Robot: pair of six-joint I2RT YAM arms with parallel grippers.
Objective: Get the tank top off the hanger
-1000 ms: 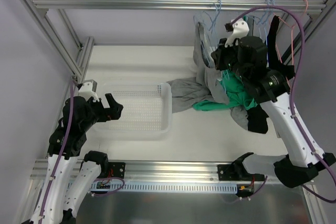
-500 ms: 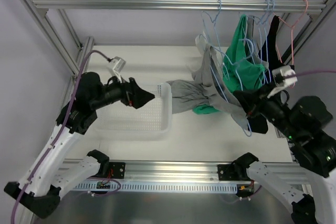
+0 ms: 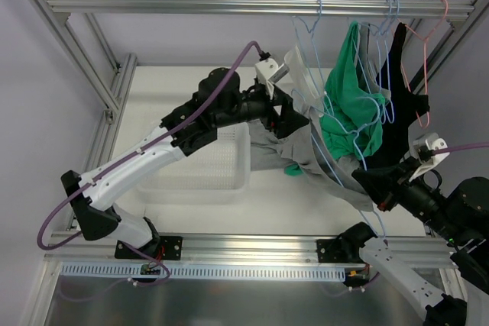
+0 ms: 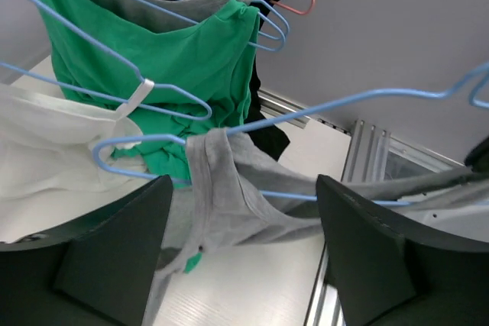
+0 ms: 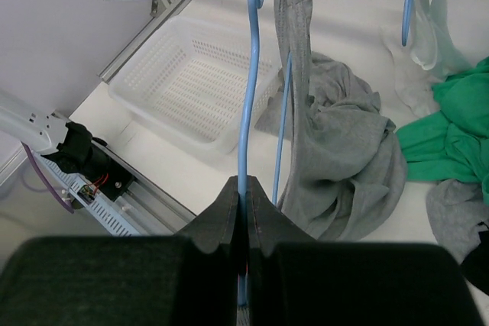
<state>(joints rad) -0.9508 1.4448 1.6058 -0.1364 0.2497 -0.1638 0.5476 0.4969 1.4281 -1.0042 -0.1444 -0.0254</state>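
The grey tank top hangs by one strap over a blue wire hanger, and its body trails down onto the table. My left gripper is open. Its two fingers stand either side of that strap without touching it. My right gripper is lower, at the near right. It is shut on the hanger's blue wire, which runs straight up from its jaws.
A green top, a black garment and a white one hang on other hangers from the overhead rail. A white basket sits left of the grey cloth. Another green cloth lies on the table.
My left arm swung from over the basket to the hangers, and its jaws have narrowed a little. My right gripper moved well toward the front with the hanger still in it.
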